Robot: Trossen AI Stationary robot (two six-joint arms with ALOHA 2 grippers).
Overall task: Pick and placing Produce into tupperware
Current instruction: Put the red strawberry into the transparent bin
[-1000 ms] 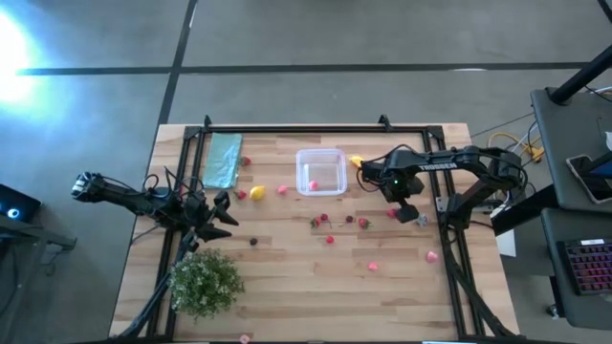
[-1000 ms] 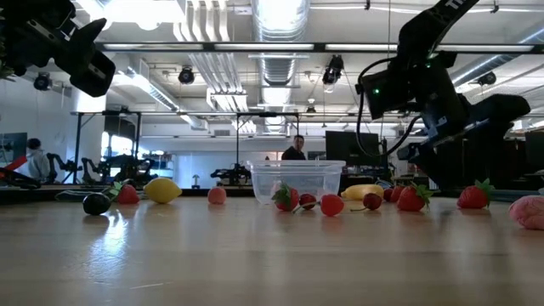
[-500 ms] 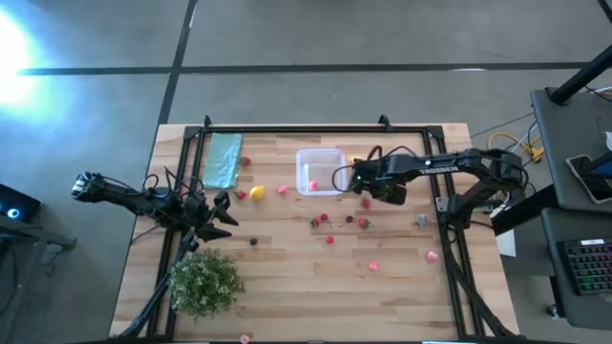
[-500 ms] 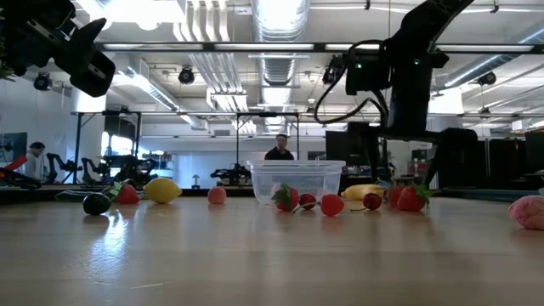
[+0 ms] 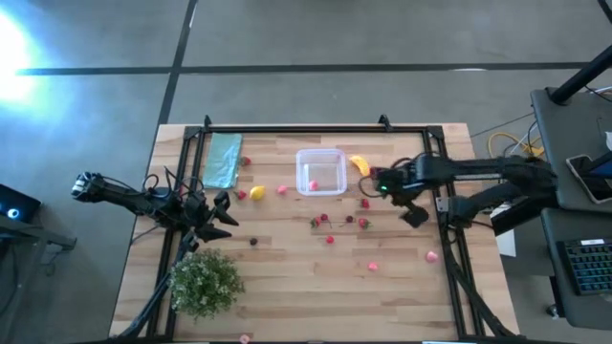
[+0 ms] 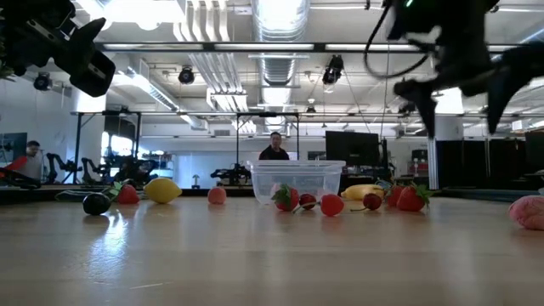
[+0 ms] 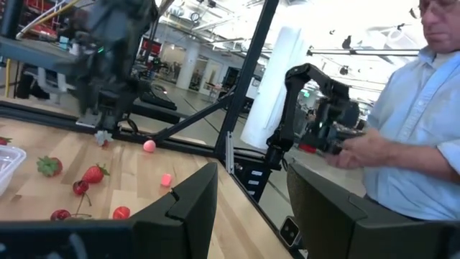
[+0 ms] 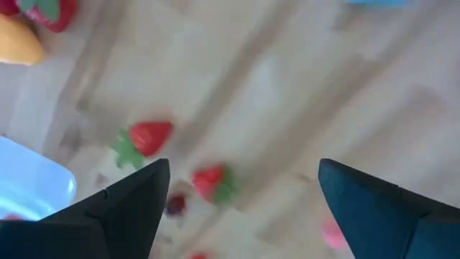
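The clear tupperware (image 5: pixel 320 172) stands at the table's far middle with one pink piece (image 5: pixel 313 184) inside. A yellow banana (image 5: pixel 359 163) lies just to its right. Red berries (image 5: pixel 363 223) are scattered in front of it. A lemon (image 5: pixel 256 193) and a dark piece (image 5: pixel 253 241) lie toward the left. My right gripper (image 5: pixel 413 212) hovers open and empty above the table, to the right of the berries. In its wrist view the open right gripper (image 8: pixel 243 173) has strawberries (image 8: pixel 147 137) below it. My left gripper (image 5: pixel 229 215) waits open at the table's left.
A teal cloth (image 5: pixel 223 160) lies at the far left and a green leafy bush (image 5: pixel 206 282) stands at the near left. More pink pieces (image 5: pixel 432 255) lie near the right edge. A person (image 7: pixel 424 108) stands beyond the table's near side.
My right gripper swung left from the table's right side to the tupperware's right rim. It then drew back right to about where it began and rose toward the low view's upper right. The left arm kept still.
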